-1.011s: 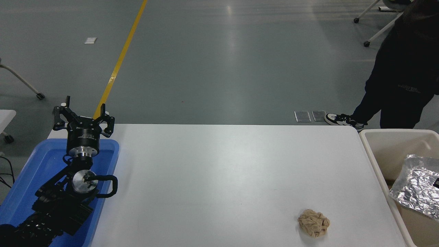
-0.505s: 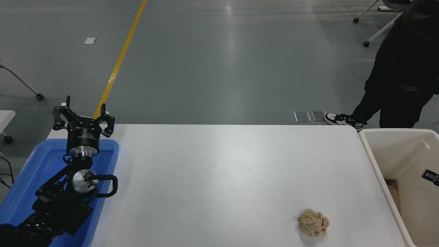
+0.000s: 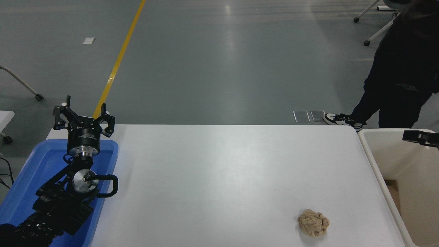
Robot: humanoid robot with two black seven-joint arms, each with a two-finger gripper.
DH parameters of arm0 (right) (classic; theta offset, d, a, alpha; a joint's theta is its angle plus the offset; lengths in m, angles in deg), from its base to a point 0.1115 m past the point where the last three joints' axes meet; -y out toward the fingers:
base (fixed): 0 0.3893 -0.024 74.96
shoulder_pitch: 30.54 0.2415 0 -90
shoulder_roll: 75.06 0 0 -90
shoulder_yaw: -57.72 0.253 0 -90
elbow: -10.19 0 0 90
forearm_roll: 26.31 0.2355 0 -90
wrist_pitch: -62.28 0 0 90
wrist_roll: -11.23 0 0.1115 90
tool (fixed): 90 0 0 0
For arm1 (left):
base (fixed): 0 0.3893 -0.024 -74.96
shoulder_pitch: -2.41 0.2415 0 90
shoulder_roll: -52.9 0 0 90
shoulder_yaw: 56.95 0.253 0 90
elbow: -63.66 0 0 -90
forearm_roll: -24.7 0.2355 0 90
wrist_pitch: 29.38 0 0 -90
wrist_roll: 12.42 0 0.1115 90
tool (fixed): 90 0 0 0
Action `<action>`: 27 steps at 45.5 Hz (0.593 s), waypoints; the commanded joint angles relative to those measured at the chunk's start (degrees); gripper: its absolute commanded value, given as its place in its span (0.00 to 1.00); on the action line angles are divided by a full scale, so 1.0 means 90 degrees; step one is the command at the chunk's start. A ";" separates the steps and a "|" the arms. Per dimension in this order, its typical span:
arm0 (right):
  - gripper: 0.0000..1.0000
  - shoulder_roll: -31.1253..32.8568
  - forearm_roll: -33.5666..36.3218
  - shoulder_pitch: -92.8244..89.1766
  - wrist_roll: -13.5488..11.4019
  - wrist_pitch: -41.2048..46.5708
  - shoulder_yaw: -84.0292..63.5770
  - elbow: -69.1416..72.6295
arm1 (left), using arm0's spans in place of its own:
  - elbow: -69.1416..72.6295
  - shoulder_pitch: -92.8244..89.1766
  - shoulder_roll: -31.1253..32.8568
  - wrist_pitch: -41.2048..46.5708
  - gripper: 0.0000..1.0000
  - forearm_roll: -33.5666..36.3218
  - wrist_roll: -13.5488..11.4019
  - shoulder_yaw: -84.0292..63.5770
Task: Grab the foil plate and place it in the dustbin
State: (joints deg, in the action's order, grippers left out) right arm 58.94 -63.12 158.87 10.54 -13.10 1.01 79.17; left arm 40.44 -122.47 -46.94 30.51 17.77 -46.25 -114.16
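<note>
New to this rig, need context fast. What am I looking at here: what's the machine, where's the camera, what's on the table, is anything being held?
One camera, mounted high on the robot, looks down over a white table. The left gripper is parked, open and empty, over a blue tray. Only a black tip of the right gripper shows at the right edge, above the cream dustbin; its state is unclear. A crumpled paper ball lies on the table. No foil plate is visible. A person stands behind.
</note>
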 commanded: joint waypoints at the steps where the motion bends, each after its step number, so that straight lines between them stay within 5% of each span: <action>1: 1.00 -0.1256 0.1334 0.2313 -0.0012 0.1452 -0.0730 0.1817 | -0.0009 0.0009 -0.0001 0.0006 0.99 -0.0001 -0.0001 0.0000; 13: 1.00 -0.2916 0.2800 0.2705 -0.0060 0.1969 -0.0789 0.1848 | 0.0001 0.0009 -0.0001 0.0006 0.99 -0.0011 -0.0001 0.0000; 27: 1.00 -0.3591 0.3416 0.3681 -0.0060 0.2555 -0.1844 0.2091 | 0.0001 0.0009 0.0009 0.0015 0.99 -0.0021 -0.0011 -0.0020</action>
State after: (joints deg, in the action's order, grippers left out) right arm 32.45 -37.47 184.57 10.06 5.09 -10.21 95.20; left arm 40.45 -122.40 -46.93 30.59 17.68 -46.28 -114.23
